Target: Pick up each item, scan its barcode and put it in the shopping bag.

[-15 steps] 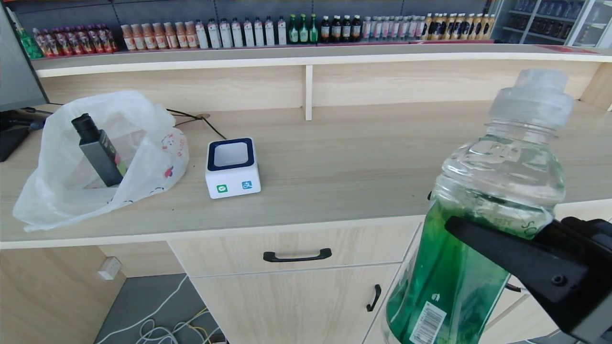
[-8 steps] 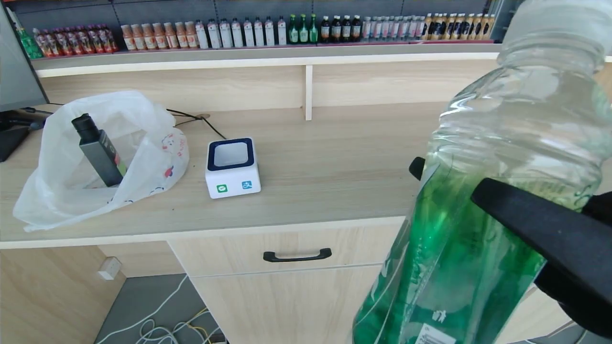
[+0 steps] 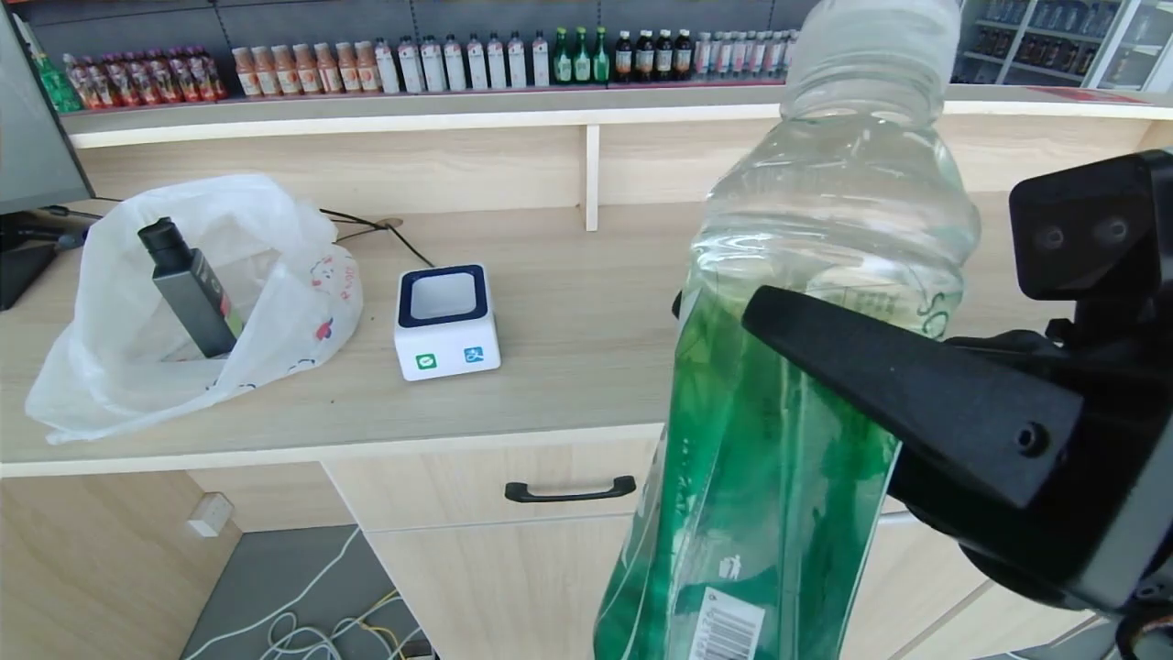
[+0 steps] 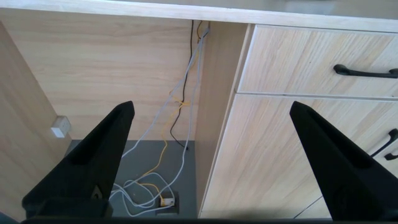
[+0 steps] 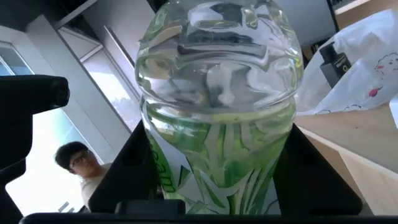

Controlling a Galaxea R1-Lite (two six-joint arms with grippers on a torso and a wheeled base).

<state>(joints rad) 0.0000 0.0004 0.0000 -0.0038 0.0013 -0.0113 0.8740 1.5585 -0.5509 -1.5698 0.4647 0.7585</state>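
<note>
Closest in, the right gripper (image 3: 715, 307) is clamped on the bottle (image 3: 806, 385), black fingers pressing either side just below its shoulder. The bottle is held in the air in front of the counter's edge, at the right of the scene. Its long axis runs nearly upright with a lean: cap up and tipped toward the robot's right, base down and swung left. Clear plastic up top, green label below, and the barcode (image 3: 729, 628) sits low on the label, facing the head camera.

Over to the right wrist view: it looks up the bottle (image 5: 217, 124) from the grip, a finger on each flank, the right gripper (image 5: 217, 168) tight around the green label.

Down low, the left gripper (image 4: 211, 162) hangs with its fingers spread wide and nothing between them, facing the cabinet front, a drawer handle (image 4: 367, 71) beside it and cables (image 4: 155, 186) on the floor.

On the counter (image 3: 586, 302), the scanner (image 3: 446, 321) sits left of the bottle, a white box with its dark-rimmed window facing up. Farther left lies the shopping bag (image 3: 119, 367), mouth open, a dark bottle (image 3: 188, 289) leaning inside. At the back, a shelf of drinks (image 3: 513, 60) lines the wall.
</note>
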